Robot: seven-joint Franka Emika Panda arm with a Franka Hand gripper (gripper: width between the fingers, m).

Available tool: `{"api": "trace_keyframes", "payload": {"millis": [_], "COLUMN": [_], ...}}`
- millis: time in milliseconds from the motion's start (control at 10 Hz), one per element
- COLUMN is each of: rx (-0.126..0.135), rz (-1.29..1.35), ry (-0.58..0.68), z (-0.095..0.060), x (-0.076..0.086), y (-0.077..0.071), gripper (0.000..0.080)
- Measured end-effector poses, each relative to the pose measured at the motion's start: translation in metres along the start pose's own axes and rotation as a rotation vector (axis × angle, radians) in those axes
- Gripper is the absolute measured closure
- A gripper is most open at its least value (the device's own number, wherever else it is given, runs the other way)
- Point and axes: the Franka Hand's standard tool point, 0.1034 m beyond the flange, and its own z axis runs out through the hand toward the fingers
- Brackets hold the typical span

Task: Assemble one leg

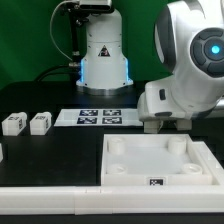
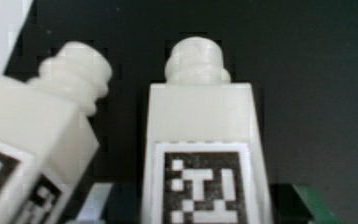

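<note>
The white arm (image 1: 196,48) reaches in from the exterior view's right, its wrist bent down and the claw (image 1: 163,122) held low, pointing downward; its jaws stand partly apart

The end effector (image 1: 165,123) mostly behind arm housing (image 1: 178,95); the leg (image 2: 202,140) cropped at frame edge.

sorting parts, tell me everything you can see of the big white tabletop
The tabletop is a large white square plastic-looking tray with a raised rim and a short round post in each corner. It lies flat, hollow side up, on the black table at the exterior view's right. A black-and-white tag sits on its near wall. The arm hangs over its far edge.
</note>
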Motion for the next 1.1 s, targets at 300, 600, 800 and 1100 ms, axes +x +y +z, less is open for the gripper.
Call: {"api": "trace_keyframes", "payload": {"millis": [300,600,800,1100], "rx": [0.006,0.013,0.015,0.015], "rz": [0.004,0.002,0.001,-0.034], "ry": [0.005,0.106,0.341,0.611], "z": [-0.047,-0.056,-0.062,-0.078], "x": [-0.035,-0.029,-0.027,-0.022], "y": [0.005,0.003,0.003,0.012], "gripper": [0.0509,0.0509,0.0509,0.0508]}}
